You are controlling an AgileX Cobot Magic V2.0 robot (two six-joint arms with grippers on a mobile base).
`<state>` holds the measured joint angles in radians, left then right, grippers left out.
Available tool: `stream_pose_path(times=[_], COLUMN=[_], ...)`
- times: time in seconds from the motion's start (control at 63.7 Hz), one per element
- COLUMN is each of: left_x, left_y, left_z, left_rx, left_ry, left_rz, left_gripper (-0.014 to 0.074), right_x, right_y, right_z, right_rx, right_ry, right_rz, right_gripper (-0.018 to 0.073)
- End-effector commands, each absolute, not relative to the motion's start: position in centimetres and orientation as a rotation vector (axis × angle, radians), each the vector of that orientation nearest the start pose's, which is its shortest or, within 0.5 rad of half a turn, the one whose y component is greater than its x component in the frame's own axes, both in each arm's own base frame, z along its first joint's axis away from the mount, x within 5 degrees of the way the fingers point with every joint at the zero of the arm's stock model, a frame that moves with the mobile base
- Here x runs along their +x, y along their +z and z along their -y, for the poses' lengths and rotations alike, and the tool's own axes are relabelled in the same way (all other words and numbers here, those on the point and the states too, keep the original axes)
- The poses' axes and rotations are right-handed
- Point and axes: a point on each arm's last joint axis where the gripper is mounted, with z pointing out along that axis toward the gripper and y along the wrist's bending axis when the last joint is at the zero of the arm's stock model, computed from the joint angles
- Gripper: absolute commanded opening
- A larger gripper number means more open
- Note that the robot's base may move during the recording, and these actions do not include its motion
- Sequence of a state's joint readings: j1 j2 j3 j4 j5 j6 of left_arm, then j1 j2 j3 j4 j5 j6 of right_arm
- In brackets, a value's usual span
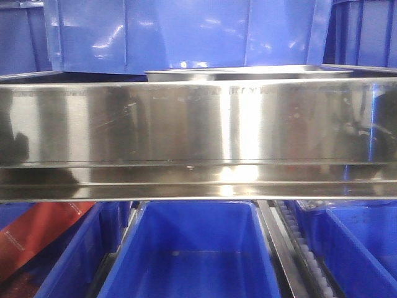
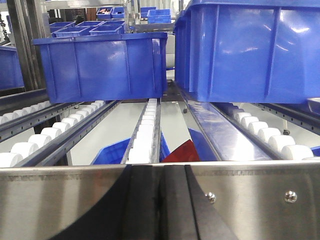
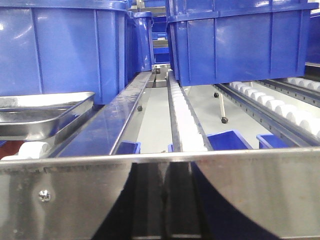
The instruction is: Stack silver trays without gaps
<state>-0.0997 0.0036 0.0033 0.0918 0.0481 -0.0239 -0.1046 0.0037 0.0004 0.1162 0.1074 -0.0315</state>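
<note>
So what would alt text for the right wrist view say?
A shallow, shiny stainless-steel tray sits at the left on a rack of white rollers, beside large blue plastic bins. A mirror-like steel rail crosses the foreground.

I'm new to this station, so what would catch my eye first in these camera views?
The mirror-bright steel rail spanning the whole front view grabs attention first. Glossy blue bins sit behind it on the roller tracks, with more bins below it. A silver tray lies at the left of the right wrist view, beside a bin.
</note>
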Motion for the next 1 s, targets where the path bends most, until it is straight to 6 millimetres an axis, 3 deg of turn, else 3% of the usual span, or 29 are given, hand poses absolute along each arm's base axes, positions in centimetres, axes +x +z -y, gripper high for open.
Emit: stream_pose_path(times=[0.0,0.989], left_x=[5.61,5.61], left_y=[21.01,21.01], left_z=[0.56,0.56], left_rx=[0.128,0.128], left_ry=[-0.027,-0.027], left_rz=[-1.513,-1.513], left_gripper=[-0.0008,-0.0008], right_x=[5.63,5.63], right_y=[20.52,20.52], right_z=[0.5,0.5], right_rx=[0.134,0.134], right_ry=[-0.015,-0.015], right_rz=[-1.566,-1.566], right_gripper=[-0.0079,-0.0079])
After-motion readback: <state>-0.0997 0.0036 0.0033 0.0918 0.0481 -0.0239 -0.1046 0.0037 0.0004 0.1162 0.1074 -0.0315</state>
